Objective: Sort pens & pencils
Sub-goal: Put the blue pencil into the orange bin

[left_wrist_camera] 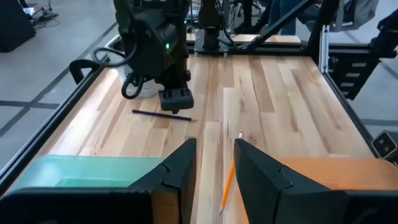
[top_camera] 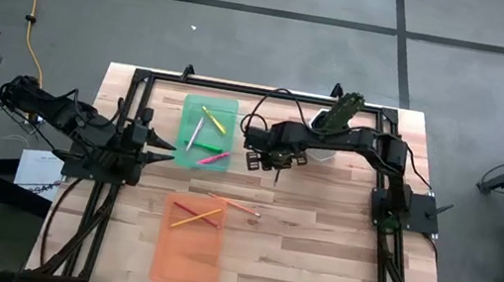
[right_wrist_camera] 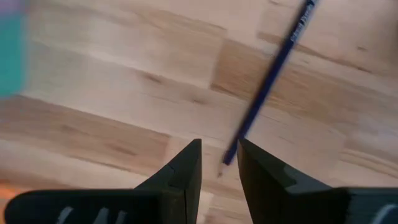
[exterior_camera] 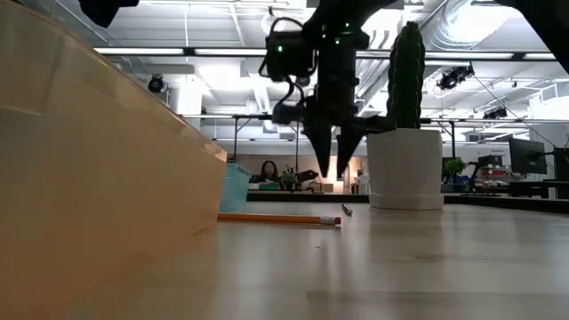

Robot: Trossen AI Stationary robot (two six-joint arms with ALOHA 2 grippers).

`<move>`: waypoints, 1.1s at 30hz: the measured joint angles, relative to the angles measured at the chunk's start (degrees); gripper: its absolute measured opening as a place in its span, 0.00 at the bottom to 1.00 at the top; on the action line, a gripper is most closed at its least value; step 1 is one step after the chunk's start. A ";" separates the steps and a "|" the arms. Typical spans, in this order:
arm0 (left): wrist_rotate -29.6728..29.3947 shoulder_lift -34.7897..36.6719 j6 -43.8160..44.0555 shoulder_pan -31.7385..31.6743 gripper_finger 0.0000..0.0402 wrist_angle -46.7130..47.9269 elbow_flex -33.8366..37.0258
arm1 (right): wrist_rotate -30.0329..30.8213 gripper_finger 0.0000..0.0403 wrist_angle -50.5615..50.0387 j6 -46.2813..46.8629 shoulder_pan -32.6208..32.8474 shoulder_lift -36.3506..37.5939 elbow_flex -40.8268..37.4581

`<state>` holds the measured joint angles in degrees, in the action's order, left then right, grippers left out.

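My right tool [top_camera: 278,172] hung over the counter [top_camera: 335,254], just beside the green tray [top_camera: 210,105], its fingers [right_wrist_camera: 180,168] parted by a narrow gap and grasping nothing. The dark pencil [right_wrist_camera: 267,81] lay flat on the wood right under it, one end pointing into the gap between the fingertips; from my left wrist it showed as a thin dark stick [left_wrist_camera: 161,114] beneath the right tool [left_wrist_camera: 176,106]. The fingertips did not touch the counter.

My left tool [top_camera: 169,148] waited at the left side of the counter, near the green tray's edge, fingers [left_wrist_camera: 180,168] slightly apart and empty.

The pens [top_camera: 208,134] lay in the green tray. Two pencils [top_camera: 196,215] lay crossed in the orange tray [top_camera: 187,256], and a yellow-orange pencil [top_camera: 240,204] lay on the bare counter just beside that tray. A potted cactus [exterior_camera: 407,71] stood near the far edge of the counter.
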<state>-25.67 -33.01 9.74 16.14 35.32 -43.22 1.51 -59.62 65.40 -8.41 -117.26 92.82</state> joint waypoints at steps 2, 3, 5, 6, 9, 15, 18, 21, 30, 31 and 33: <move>-0.02 0.02 -0.42 0.00 0.24 0.39 0.00 | -0.67 0.23 -0.45 0.12 -0.34 -0.79 0.00; -0.04 0.17 -0.46 0.00 0.24 0.76 0.00 | -0.90 0.23 -0.43 0.18 -0.49 -1.04 0.00; -0.04 0.19 -0.51 0.00 0.24 1.24 0.00 | -0.90 0.23 -0.60 0.25 -0.70 -1.36 0.00; -0.05 0.21 -0.52 0.00 0.24 1.35 0.00 | -0.90 0.23 -0.59 0.34 -0.81 -1.59 0.00; -0.05 0.44 -0.66 0.00 0.24 1.66 0.00 | -1.08 0.23 -1.29 0.40 -1.27 -2.25 0.00; -0.07 0.69 -1.14 0.00 0.24 2.66 0.00 | -0.95 0.23 -2.80 0.80 -2.53 -2.44 0.00; -0.07 0.66 -1.87 0.00 0.24 2.66 0.00 | -0.92 0.23 -4.36 0.77 -3.27 -2.44 0.00; -0.07 0.66 -1.95 0.00 0.24 2.64 0.00 | -0.90 0.23 -4.29 0.79 -3.79 -2.44 0.00; -0.07 0.66 -2.00 0.00 0.24 2.62 0.00 | -0.74 0.23 -2.92 0.64 -5.06 -2.44 0.00; -0.03 0.66 -2.00 0.00 0.24 2.62 0.00 | -0.54 0.23 -2.94 0.66 -5.11 -2.44 0.00; 0.27 0.66 -2.00 0.01 0.24 2.62 0.00 | 0.08 0.23 -2.90 0.64 -5.15 -2.44 0.00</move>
<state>-25.41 -32.36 7.75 16.15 37.93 -43.22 1.59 -62.52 66.04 -13.56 -119.70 92.82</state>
